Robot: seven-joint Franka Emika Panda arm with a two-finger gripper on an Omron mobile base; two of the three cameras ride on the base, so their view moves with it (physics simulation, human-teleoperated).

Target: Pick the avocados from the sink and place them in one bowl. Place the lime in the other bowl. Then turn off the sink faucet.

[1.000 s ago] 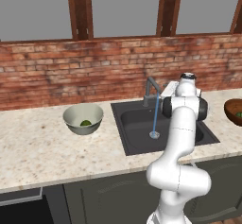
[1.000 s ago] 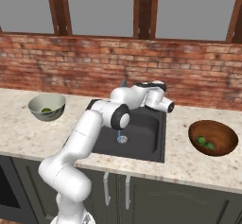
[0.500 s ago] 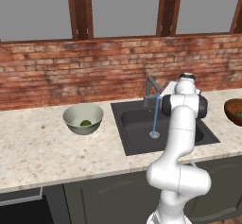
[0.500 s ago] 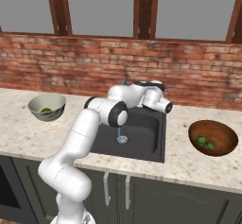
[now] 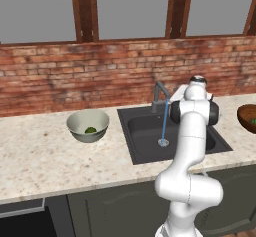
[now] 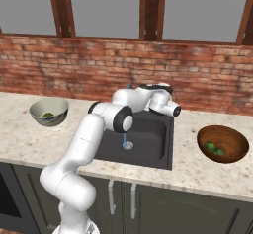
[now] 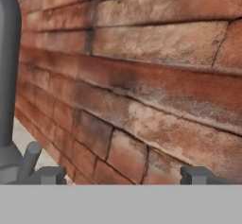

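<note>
Both avocados (image 6: 210, 146) (image 6: 219, 152) lie in the reddish-brown bowl (image 6: 232, 154) on the counter right of the sink (image 6: 153, 146). The lime (image 5: 90, 129) rests in the pale grey-green bowl (image 5: 75, 123) left of the sink. Water streams from the faucet (image 5: 159, 93) down to the drain (image 5: 163, 142). My gripper (image 7: 124, 175) is open, with nothing between its fingertips (image 7: 52, 175), and faces the brick wall. In the hand view the faucet's grey stem (image 7: 8, 67) and a small lever (image 7: 29, 159) stand just left of the left fingertip. My own arm hides the hand in the left base view.
The brick backsplash (image 5: 100, 76) rises close behind the faucet, under a window with wooden posts. Speckled counter (image 5: 45, 161) runs on both sides of the sink, with dark cabinets below.
The hand has barely shifted beside the faucet. The bowls, the fruits and the running water look the same.
</note>
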